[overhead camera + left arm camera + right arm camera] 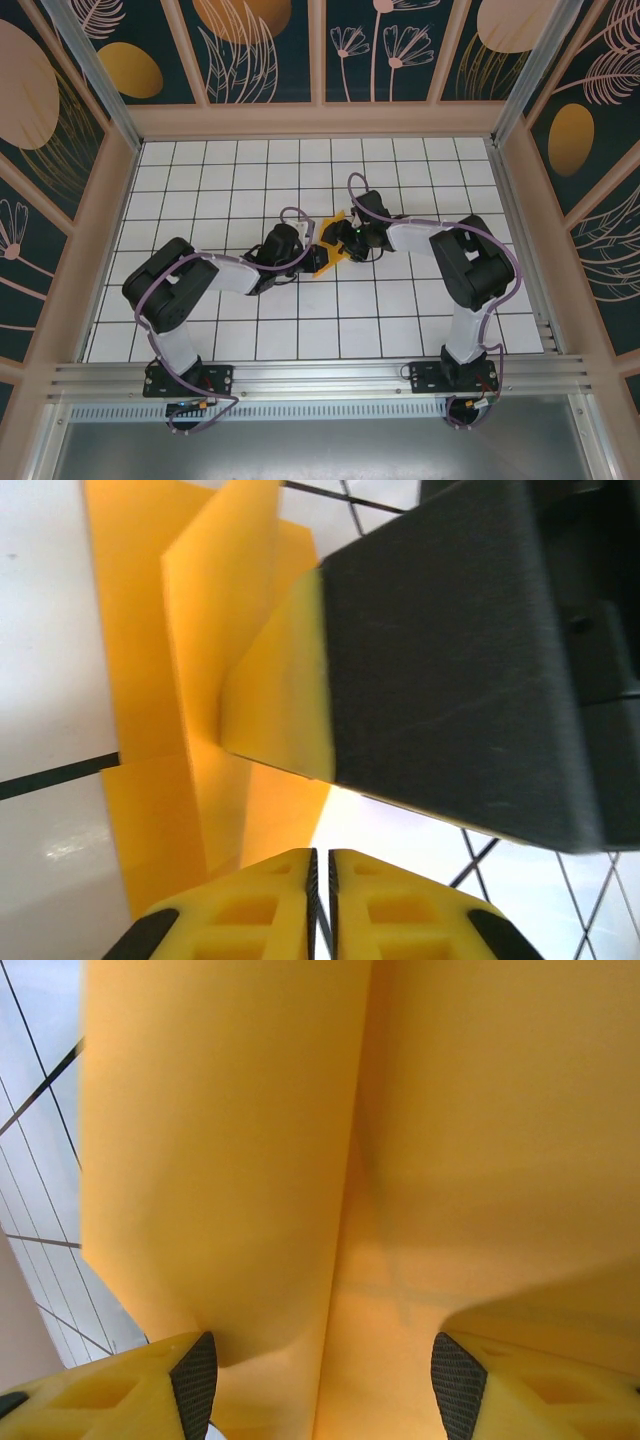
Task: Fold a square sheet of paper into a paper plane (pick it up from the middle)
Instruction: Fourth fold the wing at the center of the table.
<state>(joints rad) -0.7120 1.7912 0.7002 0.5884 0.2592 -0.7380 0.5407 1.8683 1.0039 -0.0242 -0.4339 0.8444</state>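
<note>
The square sheet of paper [328,258] is orange-yellow and partly folded, lying at the middle of the table between both grippers. In the left wrist view its flaps [200,630] stand up off the tiles. My left gripper [310,252] is at the paper's left edge, and its yellow jaws [321,855] are shut to a hairline gap. The paper's edge runs down to the tips, but I cannot tell if it is pinched. My right gripper [345,240] is open. In the right wrist view its fingers [195,1380] stand wide apart, with the creased paper [250,1110] lying ahead between them. One right finger [275,715] presses against a flap.
The white gridded table [400,170] stretches around the two arms. Patterned wall panels [270,50] close the back and both sides. An aluminium rail [320,380] carries the arm bases at the near edge.
</note>
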